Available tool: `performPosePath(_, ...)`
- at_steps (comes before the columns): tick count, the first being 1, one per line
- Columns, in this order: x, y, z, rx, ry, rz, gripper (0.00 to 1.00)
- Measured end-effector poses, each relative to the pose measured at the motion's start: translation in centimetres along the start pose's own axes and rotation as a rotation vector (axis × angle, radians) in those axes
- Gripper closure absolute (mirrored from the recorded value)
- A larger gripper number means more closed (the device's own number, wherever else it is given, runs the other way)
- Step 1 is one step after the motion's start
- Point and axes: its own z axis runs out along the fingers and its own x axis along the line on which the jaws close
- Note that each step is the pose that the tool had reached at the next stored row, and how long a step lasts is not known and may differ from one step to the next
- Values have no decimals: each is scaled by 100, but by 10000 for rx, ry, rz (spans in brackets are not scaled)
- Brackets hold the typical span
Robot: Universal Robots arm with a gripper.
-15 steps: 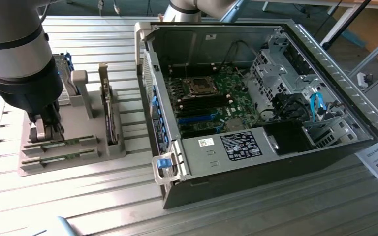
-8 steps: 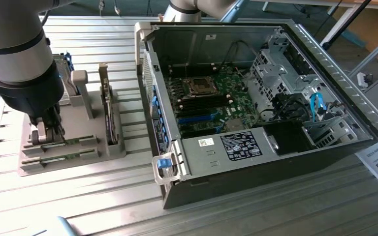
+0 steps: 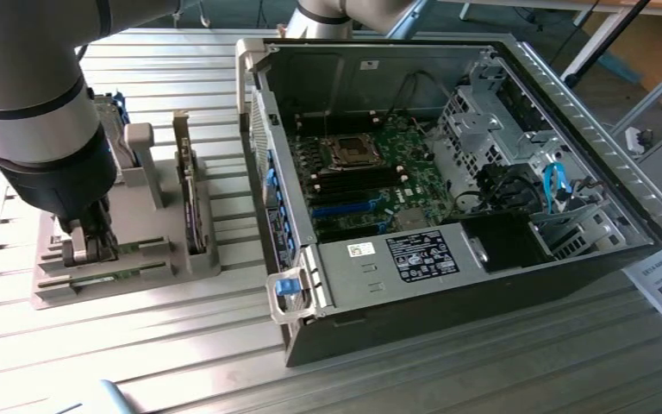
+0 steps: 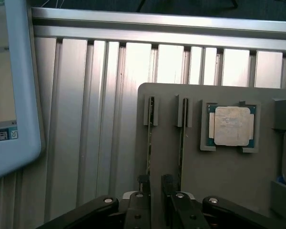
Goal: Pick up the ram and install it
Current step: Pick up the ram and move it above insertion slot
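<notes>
So the ribbed silver aluminium slat tabletop (image 3: 135, 345) ran under the gripper (image 4: 155, 185), catching bright glare; an orange-brown wooden surface (image 3: 653, 43) sat well beyond it.

Open PC case (image 3: 308, 78) on slatted table (image 3: 170, 354); grey fixture (image 3: 113, 280) beside it (processor (image 4: 231, 125) in recess)

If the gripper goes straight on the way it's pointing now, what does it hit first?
Most likely the ram standing on edge in the grey holder. The gripper points down at it with open jaws, though depth is unclear.
</notes>
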Motion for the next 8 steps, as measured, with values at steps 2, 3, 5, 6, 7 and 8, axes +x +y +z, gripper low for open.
performPosePath(2,5,0,20,0,0,0,76)
performPosePath(3,8,0,34,0,0,0,76)
performPosePath(5,13,-1,59,1,-1,0,76)
performPosePath(6,15,-1,74,0,0,0,76)
performPosePath(7,20,-1,101,0,0,0,76)
performPosePath(8,23,-1,114,0,0,0,76)
